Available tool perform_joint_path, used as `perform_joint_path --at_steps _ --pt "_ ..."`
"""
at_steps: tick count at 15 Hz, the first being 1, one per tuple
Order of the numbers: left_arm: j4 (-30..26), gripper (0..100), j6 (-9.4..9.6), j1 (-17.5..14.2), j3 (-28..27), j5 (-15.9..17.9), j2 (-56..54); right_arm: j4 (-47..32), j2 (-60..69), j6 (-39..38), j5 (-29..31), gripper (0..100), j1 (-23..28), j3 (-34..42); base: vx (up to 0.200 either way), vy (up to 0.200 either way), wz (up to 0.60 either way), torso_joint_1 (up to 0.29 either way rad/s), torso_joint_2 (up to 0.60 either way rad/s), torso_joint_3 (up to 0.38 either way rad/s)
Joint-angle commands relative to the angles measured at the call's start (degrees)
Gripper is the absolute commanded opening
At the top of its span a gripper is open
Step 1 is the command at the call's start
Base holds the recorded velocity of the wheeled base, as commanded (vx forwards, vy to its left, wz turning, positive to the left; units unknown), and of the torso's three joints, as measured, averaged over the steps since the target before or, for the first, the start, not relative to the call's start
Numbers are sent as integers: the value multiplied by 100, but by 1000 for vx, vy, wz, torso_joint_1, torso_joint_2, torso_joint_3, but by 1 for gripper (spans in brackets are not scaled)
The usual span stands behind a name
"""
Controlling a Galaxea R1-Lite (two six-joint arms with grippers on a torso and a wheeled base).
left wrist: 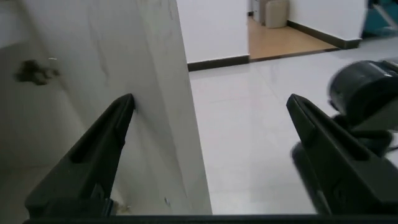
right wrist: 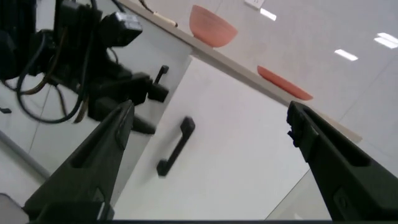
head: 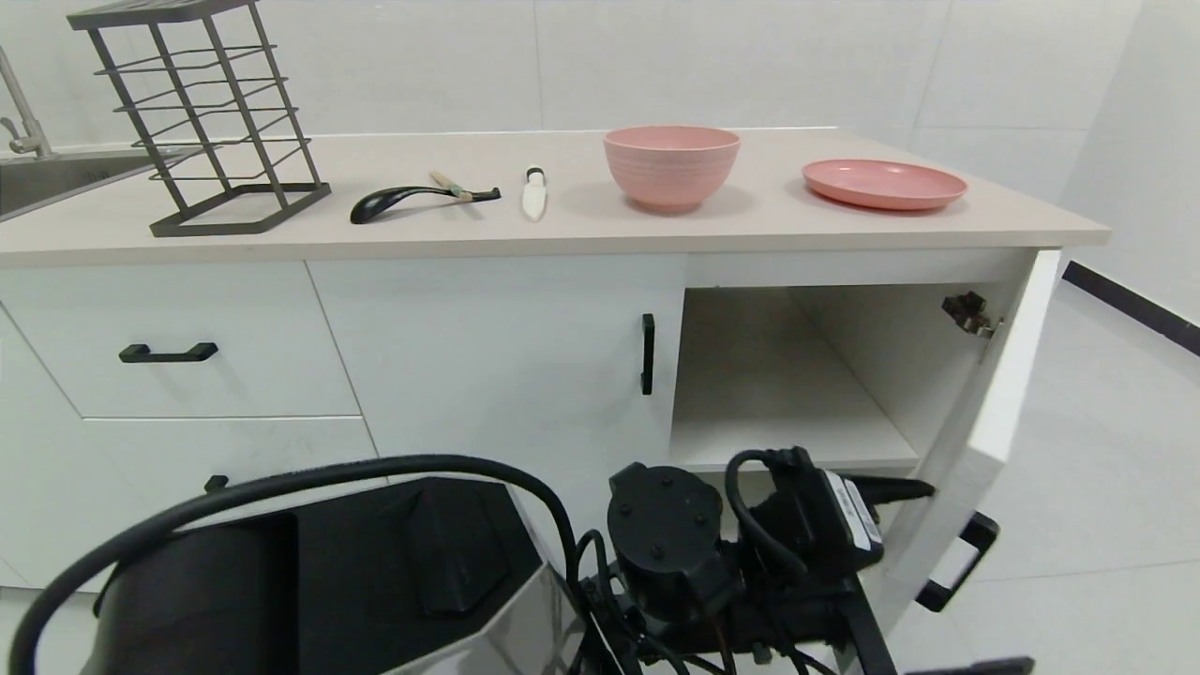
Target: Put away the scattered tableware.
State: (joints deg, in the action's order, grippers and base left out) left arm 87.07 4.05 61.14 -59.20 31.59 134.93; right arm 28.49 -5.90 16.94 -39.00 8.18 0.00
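As my left pincer (left wrist: 210, 102) and right pincer (right wrist: 210, 109) stand spread, I judge the bowl (head: 671, 167), upper centre, light, stiff, slick: take its rim.

Kitchen. Pale countertop (head: 844, 230) over white base cabinets with black bar handles: drawer front (head: 234, 319) at left, closed door (head: 497, 356) in the middle, open cupboard door (head: 994, 394) at right, showing a white shelf (head: 787, 431) inside. Steel sink (head: 56, 173) with faucet (head: 23, 117) set into the counter's left end. Black wire rack (head: 202, 112) standing upright just beside the sink. Tableware spread along the counter: black spoon (head: 394, 199), white knife (head: 533, 195), pink bowl (head: 671, 166), pink plate (head: 884, 183). Large white wall tiles (head: 750, 56) behind. Glossy light floor tiles (head: 1106, 450), dark skirting along the far wall.
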Motion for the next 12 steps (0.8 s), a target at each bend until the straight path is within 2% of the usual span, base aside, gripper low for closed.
perform_joint_path --at_steps 1,3,5,7,9,11,12 --pt "-93 100 0 135 -48 -12 78 174 -34 2 -3 100 -1 0 0 0 0 0 0 0" --pt "-278 100 0 355 -391 -12 201 535 -34 2 -3 100 -1 0 0 0 0 0 0 0" --pt "-445 100 -9 795 -927 -12 464 834 -34 2 -3 100 -1 0 0 0 0 0 0 0" --pt "-682 100 -18 944 -1270 -12 728 1194 -34 2 -3 100 -1 0 0 0 0 0 0 0" --pt "-638 100 -18 847 -1217 -21 772 1423 -34 2 6 100 -1 0 0 0 0 0 0 0" --pt "-357 100 -18 223 -611 -38 218 1396 -34 -7 6 100 -1 0 0 0 0 0 0 0" --pt "-295 100 -9 -181 -83 -47 -283 1379 -34 -7 6 100 -1 0 0 0 0 0 0 0"
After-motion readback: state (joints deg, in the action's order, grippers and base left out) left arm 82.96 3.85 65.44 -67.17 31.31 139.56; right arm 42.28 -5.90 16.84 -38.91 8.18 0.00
